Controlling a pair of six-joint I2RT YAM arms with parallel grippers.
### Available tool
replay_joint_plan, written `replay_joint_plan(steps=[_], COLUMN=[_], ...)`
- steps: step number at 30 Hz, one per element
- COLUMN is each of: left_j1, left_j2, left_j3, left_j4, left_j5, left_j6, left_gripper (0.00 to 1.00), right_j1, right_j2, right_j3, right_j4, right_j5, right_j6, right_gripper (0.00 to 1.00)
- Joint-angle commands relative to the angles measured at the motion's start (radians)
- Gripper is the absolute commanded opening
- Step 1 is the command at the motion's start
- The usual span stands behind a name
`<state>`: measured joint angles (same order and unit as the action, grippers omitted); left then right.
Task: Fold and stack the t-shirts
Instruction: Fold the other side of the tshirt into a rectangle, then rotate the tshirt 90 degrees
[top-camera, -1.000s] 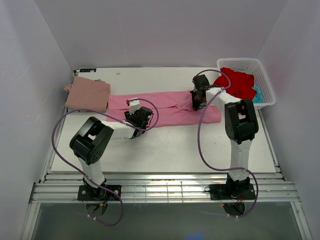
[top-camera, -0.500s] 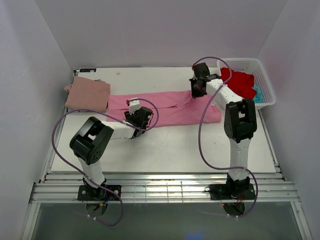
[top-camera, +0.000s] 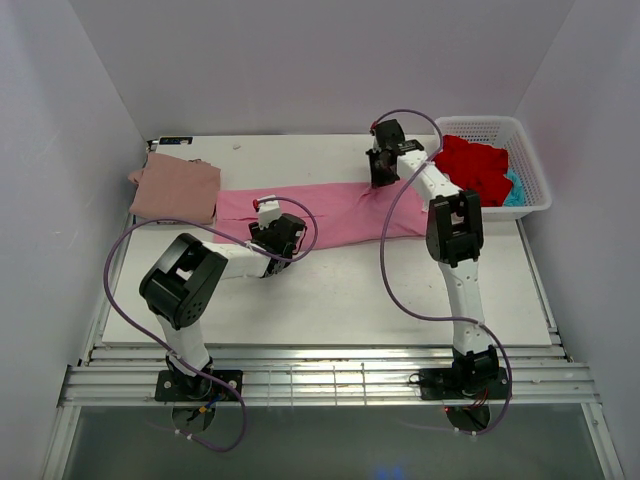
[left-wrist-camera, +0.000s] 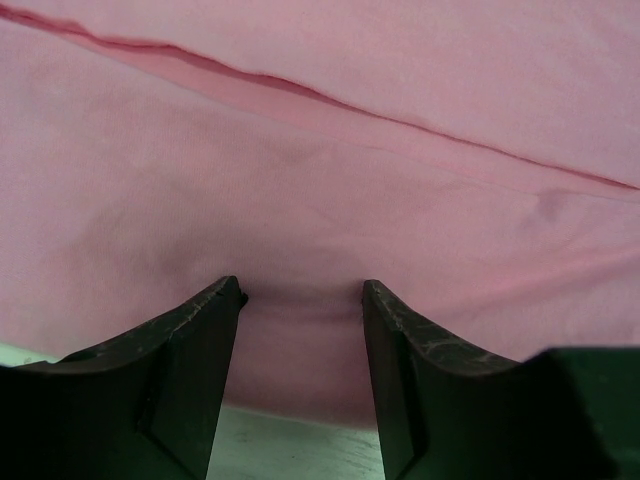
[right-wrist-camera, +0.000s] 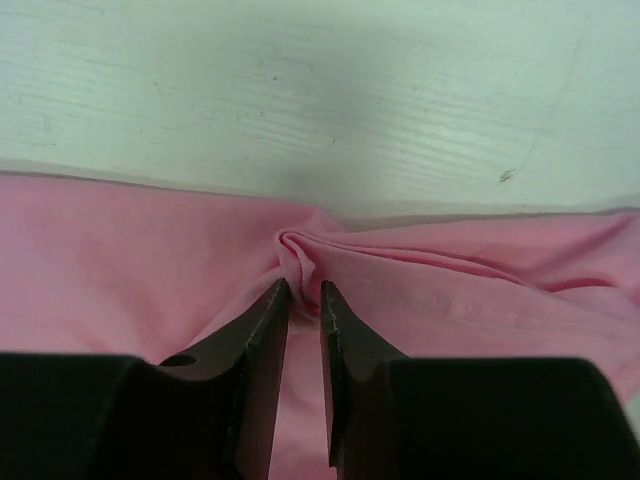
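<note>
The bright pink t-shirt (top-camera: 330, 212) lies stretched across the surface (top-camera: 330, 295). The right gripper (right-wrist-camera: 303, 296) has its jaws pinching a pucker at the shirt's far edge. The left gripper (left-wrist-camera: 302, 296) rests on its near edge, jaws spread apart.

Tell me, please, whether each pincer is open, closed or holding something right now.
Left pincer: open over the pink t-shirt, gripping nothing.
Right pincer: closed on a pinched fold of the pink t-shirt.

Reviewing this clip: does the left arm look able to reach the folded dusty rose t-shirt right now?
Probably yes. The left pincer stands open on the bright pink t-shirt, and nothing lies between it and the dusty rose t-shirt.
</note>
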<state>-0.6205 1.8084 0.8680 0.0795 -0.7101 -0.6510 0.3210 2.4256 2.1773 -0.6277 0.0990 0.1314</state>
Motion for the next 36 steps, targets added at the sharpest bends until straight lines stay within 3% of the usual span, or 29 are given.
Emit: replay_joint_plan(steps=[1, 8, 18, 29, 36], left_j1=[0.004, 0.004, 0.002, 0.001, 0.001], left_j2=[0.04, 0.02, -0.007, -0.046, -0.066], left_j3=[-0.032, -0.046, -0.067, -0.069, -0.061], left_j4=[-0.122, -0.129, -0.132, -0.141, -0.149], left_j5=[0.04, 0.037, 0.043, 0.028, 0.003], left_j6=[-0.006, -0.006, -0.024, -0.012, 0.005], left_gripper=[0.63, 0.63, 0.63, 0.63, 0.63], right_j1=[-0.005, -0.005, 0.0, 0.003, 0.007], right_j2=[0.018, -0.209, -0.499, -0.454, -0.529], right_j3=[0.029, -0.252, -0.48, -0.822, -0.961], right_j4=[0.032, 0.244, 0.214, 0.174, 0.151], right_j5=[-0.076, -0.015, 0.077, 0.145, 0.175], right_j6=[-0.021, -0.029, -0.016, 0.045, 0.092], right_gripper=[0.27, 0.39, 0.39, 0.34, 0.33])
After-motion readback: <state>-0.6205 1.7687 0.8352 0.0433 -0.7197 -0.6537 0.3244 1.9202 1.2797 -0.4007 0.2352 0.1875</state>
